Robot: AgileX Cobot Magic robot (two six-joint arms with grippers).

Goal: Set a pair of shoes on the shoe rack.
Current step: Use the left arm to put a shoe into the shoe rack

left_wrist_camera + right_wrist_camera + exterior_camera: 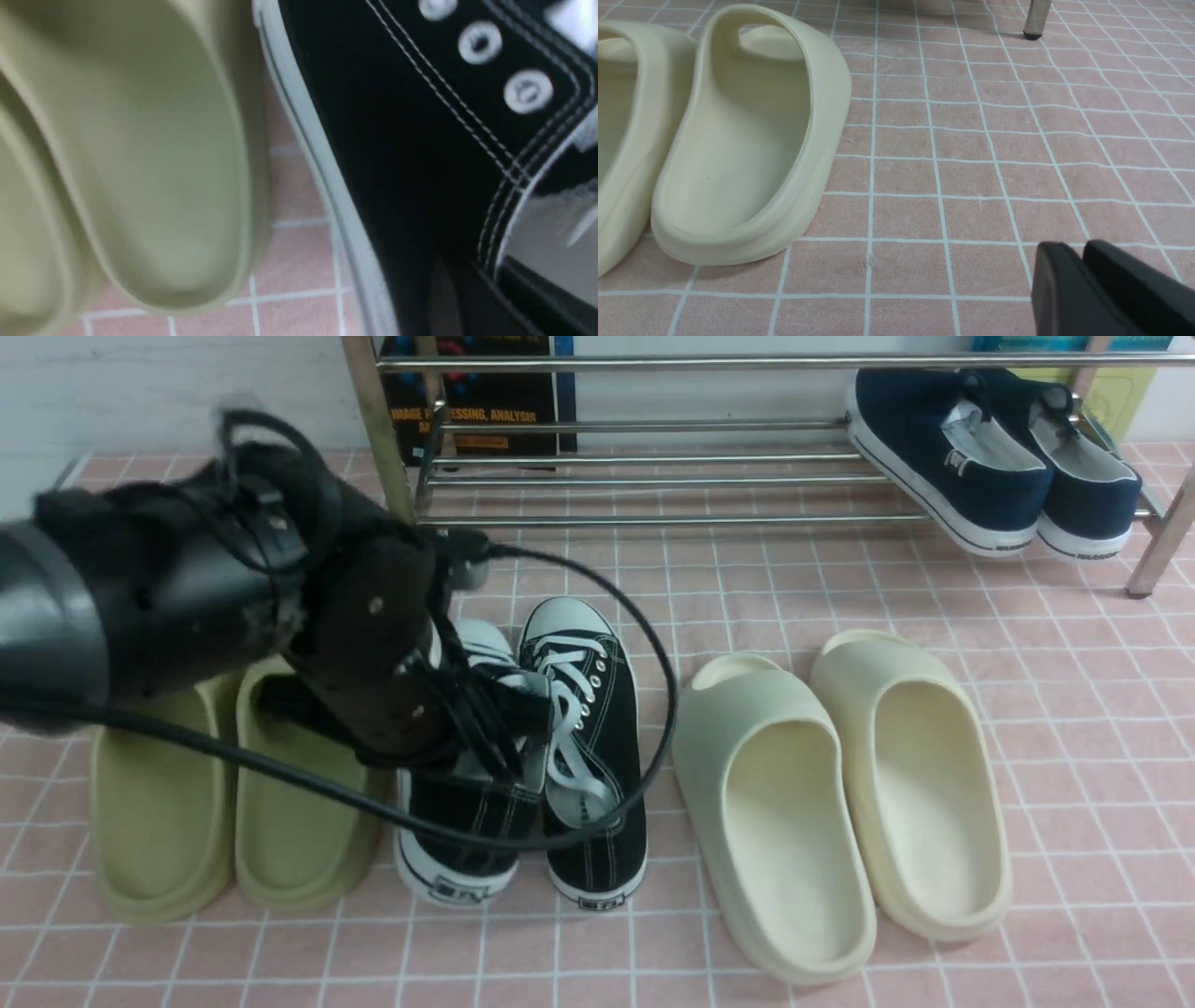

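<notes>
Two black canvas sneakers with white laces are side by side, the right one on the pink tiled floor, the left one held just above it. My left gripper (467, 747) reaches down into the left sneaker (457, 845). In the left wrist view its jaws (486, 280) sit on either side of that sneaker's side wall (402, 154), one finger over the grey insole, and look closed on it. The right sneaker (597, 784) stands free beside it. The chrome shoe rack (653, 481) stands behind them. My right gripper (1083, 252) is shut and empty, low over bare floor.
Navy slip-on shoes (990, 457) sit on the rack's right end. Olive-green slides (289, 821) lie just left of the sneakers, also in the left wrist view (140, 154). Cream slides (840, 784) lie to the right (747, 140). A rack leg (1036, 18) shows. A book (485, 401) leans behind the rack.
</notes>
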